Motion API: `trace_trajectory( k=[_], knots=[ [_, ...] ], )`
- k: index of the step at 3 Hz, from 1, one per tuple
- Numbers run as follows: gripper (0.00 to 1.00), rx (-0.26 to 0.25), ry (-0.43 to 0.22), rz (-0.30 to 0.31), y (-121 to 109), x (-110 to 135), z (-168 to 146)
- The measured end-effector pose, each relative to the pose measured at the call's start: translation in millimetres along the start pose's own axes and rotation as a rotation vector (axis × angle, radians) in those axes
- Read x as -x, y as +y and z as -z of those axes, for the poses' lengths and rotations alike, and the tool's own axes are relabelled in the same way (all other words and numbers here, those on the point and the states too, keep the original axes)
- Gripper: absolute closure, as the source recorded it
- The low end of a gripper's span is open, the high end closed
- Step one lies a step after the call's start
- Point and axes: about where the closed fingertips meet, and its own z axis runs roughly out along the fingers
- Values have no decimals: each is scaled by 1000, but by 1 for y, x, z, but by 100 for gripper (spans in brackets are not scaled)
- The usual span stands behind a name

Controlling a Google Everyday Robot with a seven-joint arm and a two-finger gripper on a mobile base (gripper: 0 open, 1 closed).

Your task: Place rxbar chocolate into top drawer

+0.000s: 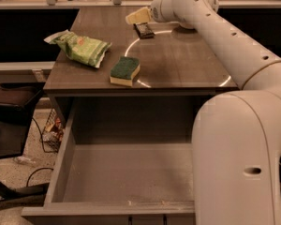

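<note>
Nearest the camera, the top drawer (126, 172) stood pulled wide open below the table (178, 64), showing plain grey walls and a bare grey floor. The robot's bulky white arm (234, 163) filled the right foreground and stretched away over the tabletop toward the far side. Near the table's front edge lay a green-topped yellow sponge (125, 70), touching a pale curved line of light on the surface. Left of it and a little farther back sat a crinkled green snack bag (82, 48). Beyond these, toward the far edge, the rxbar chocolate (144, 30) lay flat on the table, well apart from the drawer. The gripper (136, 17) hung just behind and above the bar, very near it; whether it was parted, closed or touching the bar could not be told.
</note>
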Motion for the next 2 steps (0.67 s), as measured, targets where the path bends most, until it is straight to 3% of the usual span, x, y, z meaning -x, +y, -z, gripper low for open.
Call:
trace_trajectory(
  k=[1, 2],
  knots=[
    [0, 41, 14, -29, -15, -21, -32],
    [0, 41, 14, -29, -15, -21, -32]
  ],
)
